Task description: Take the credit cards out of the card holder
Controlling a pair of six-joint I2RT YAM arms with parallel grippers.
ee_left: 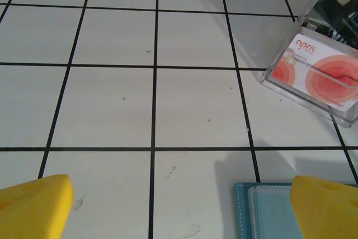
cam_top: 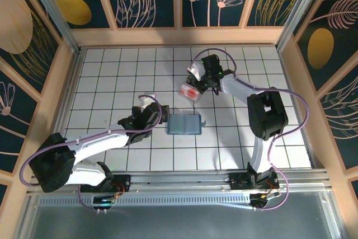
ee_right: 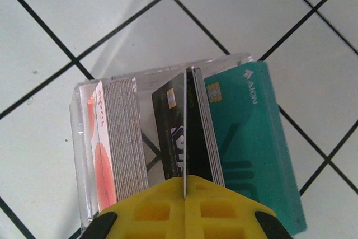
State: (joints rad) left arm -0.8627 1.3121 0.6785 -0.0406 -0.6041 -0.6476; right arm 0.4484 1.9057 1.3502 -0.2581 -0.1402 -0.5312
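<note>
The card holder (cam_top: 184, 123), a flat slate-blue wallet, lies on the tiled floor at mid-table; its left edge with pale pockets shows in the left wrist view (ee_left: 263, 211). My left gripper (cam_top: 151, 110) (ee_left: 179, 211) stands open just left of it, nothing between the yellow fingertips (ee_left: 33, 205). My right gripper (cam_top: 201, 82) (ee_right: 184, 180) is shut on one thin credit card (ee_right: 185, 127), held edge-on and upright inside a clear box (cam_top: 190, 92). In that box stand whitish cards with red blotches (ee_right: 120, 138) on the left and teal cards (ee_right: 246, 138) on the right.
The clear box (ee_left: 313, 76) (ee_right: 78, 138) sits about two tiles beyond the wallet, tilted toward the left arm. Wooden walls ring the white tiled floor (cam_top: 112, 71). A metal rail (cam_top: 184, 180) runs along the near edge by the arm bases.
</note>
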